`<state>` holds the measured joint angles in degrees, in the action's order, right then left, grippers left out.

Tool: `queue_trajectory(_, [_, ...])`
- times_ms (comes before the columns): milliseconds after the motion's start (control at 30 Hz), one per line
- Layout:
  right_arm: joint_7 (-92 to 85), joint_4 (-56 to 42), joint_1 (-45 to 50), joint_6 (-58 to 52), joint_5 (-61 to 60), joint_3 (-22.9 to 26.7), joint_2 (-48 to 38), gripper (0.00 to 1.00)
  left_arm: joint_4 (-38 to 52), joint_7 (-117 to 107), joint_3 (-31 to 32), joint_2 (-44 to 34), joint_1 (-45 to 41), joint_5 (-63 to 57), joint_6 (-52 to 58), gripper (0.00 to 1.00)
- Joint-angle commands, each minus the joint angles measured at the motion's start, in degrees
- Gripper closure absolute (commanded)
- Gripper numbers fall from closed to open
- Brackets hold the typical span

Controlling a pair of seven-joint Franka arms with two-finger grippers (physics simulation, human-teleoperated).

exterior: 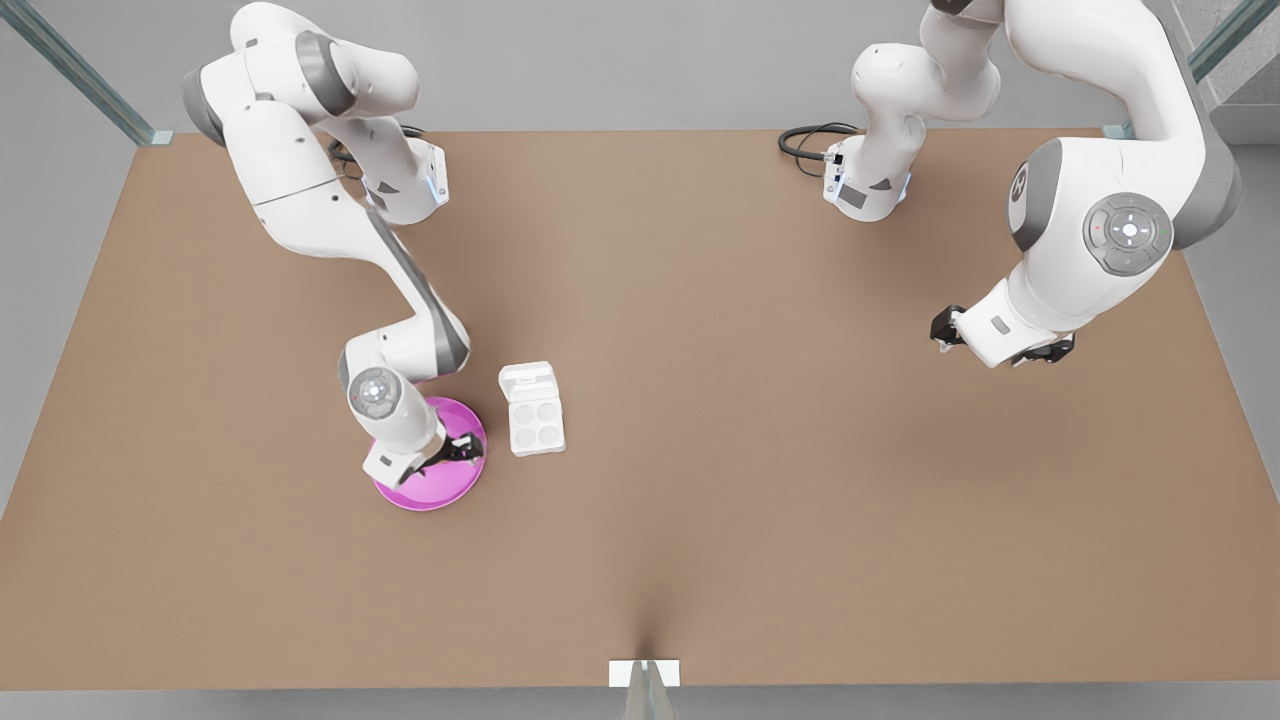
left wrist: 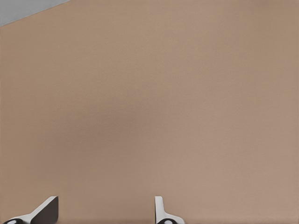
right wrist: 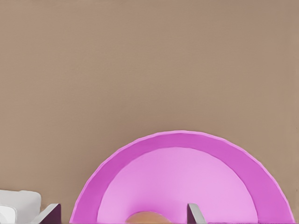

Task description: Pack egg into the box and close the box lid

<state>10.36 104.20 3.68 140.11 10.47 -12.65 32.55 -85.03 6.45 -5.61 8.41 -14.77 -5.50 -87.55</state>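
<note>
Brown table [exterior: 700,500]; right gripper [right wrist: 124,215] open over egg [right wrist: 145,218], left gripper [left wrist: 105,212] waits.

Both arms are glossy white with rounded shells, dark grey bands at the joints and round grey caps marked with small lights. A black cable [exterior: 812,140] coils beside one base. Each hand is dark with pale-edged fingertips [left wrist: 161,210].

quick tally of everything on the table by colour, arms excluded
Pink: 1, the plate under the right gripper
White: 1, the box, with the box lid open and four empty cups
Tan-brown: 1, the egg on the plate, between the open fingers
Total: 3
The left gripper waits open over bare table.
</note>
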Motion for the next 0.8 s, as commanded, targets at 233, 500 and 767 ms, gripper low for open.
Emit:
queue_trajectory(233, [6.1,3.5,-0.2,-1.2,0.0,0.0,-0.3,0.0,0.0,0.2,0.0,0.1,0.0,0.0,0.0,0.0])
queue_trajectory(500, [6.0,7.8,-1.1,0.2,0.1,-0.1,-1.4,0.0,0.0,0.2,0.0,0.1,-0.1,0.0,0.0,0.0])
queue_trajectory(767, [6.1,4.9,-1.0,0.3,0.1,0.0,-0.8,0.0,0.0,0.2,0.0,0.1,-0.1,0.0,0.0,0.0])
